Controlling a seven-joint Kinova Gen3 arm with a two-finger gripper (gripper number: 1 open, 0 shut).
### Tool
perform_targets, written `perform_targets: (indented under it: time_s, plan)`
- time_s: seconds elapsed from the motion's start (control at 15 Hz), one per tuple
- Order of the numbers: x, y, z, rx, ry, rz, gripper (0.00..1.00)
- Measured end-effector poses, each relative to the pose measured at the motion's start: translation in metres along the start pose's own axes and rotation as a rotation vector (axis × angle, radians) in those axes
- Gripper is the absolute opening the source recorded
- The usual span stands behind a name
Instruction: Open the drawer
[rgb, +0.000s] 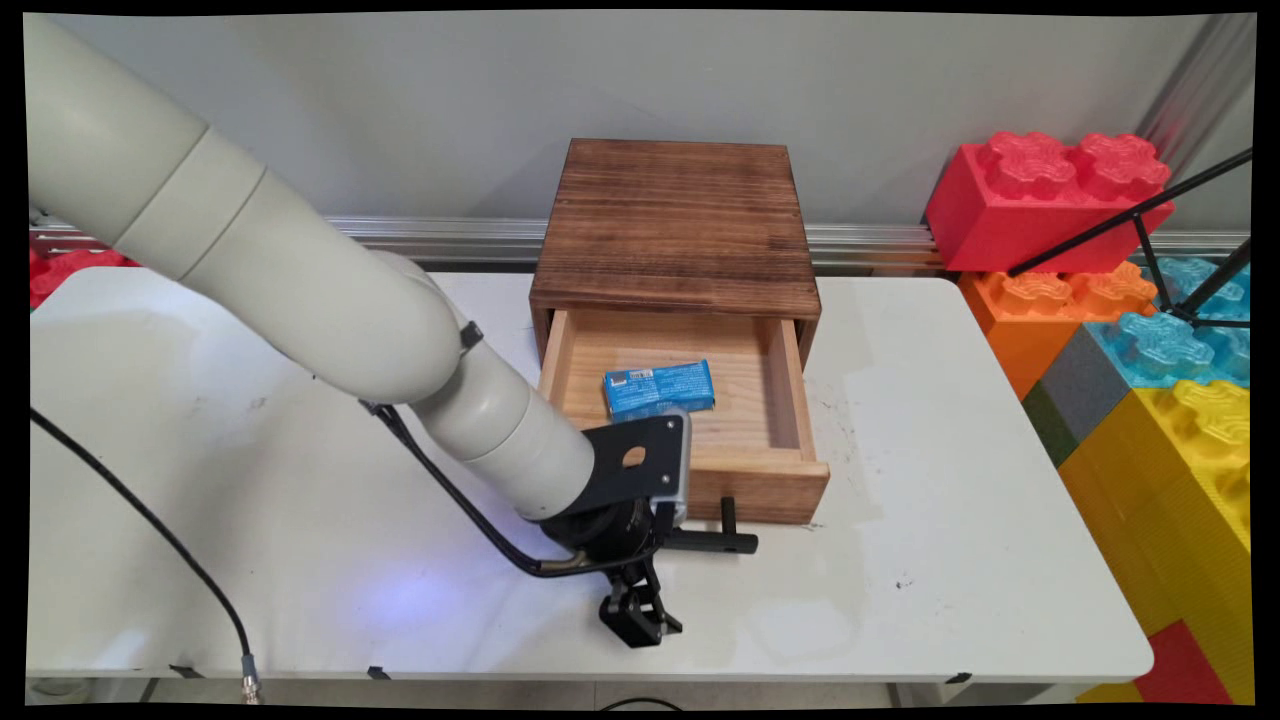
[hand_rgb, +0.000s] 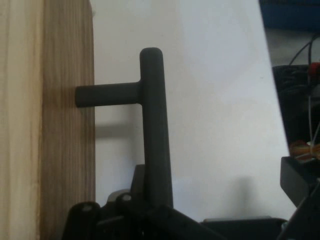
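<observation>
One blue packet (rgb: 659, 388) (open drawer (rgb: 770, 478))

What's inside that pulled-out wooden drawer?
One blue packet lies on the drawer floor, toward its left front. The rest of the visible floor is bare wood. The arm's black wrist plate hides the front left corner, and the cabinet covers the back.

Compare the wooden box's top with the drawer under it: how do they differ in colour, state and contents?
The wooden box's top is dark, burnt-looking brown; the drawer is pale, light wood inside. The top is bare, with nothing on it; the drawer holds a blue packet. The top sits back by the wall; the drawer is pulled out toward the near side, and its front carries a black T-shaped handle. Both are wood with visible grain.
</observation>
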Motion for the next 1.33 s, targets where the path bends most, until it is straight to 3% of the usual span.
perform_targets:
  time_s: [0.6, 1.33]
  plan:
    - [0.000, 0.023, -0.004, -0.011, 0.015, 0.000, 1.00]
    - [-0.005, 0.036, -0.015, -0.015, 0.025, -0.014, 1.00]
